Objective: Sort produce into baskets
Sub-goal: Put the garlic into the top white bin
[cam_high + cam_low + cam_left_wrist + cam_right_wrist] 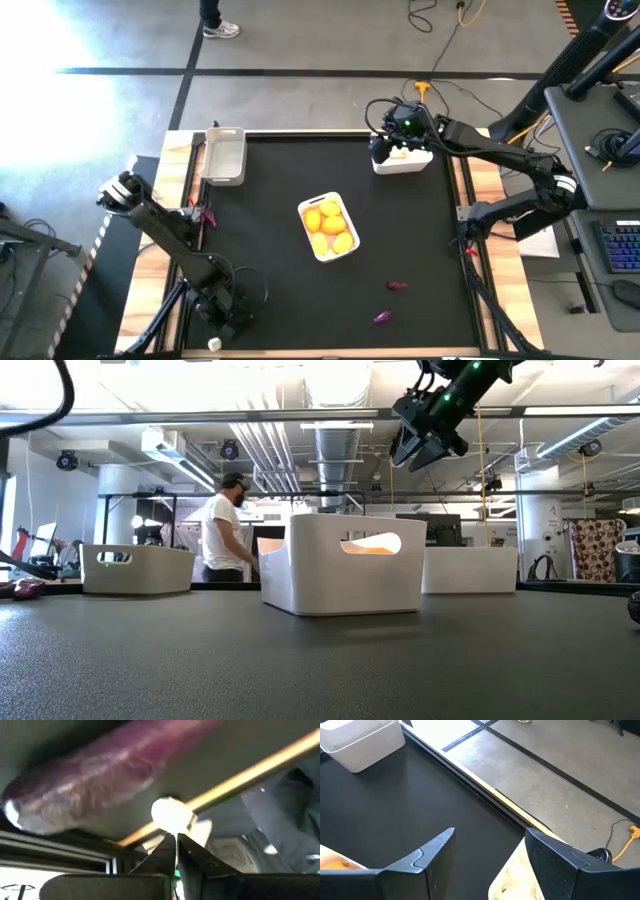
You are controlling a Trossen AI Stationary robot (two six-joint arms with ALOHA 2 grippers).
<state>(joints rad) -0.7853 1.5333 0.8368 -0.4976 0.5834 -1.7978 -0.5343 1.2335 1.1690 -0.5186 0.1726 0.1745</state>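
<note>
- Right claw (pixel 383 148) hovers wide open above the white rectangular plastic basket (pixel 408 162) at the table's (pixel 270 250) far edge.
- Left claw (pixel 207 215): pinched shut beside a dark purple vegetable (pixel 85 790).

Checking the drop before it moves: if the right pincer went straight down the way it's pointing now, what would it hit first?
Most likely the white basket at the table's far right: the open right pincer hangs just above it, with pale bulbs showing inside. Depth is uncertain.

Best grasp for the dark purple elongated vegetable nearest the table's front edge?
Probably straight from above, fingers across the narrow middle of the dark purple elongated vegetable. It lies flat on the black table, clear of its neighbour, so closing across its short axis should hold best.
</note>
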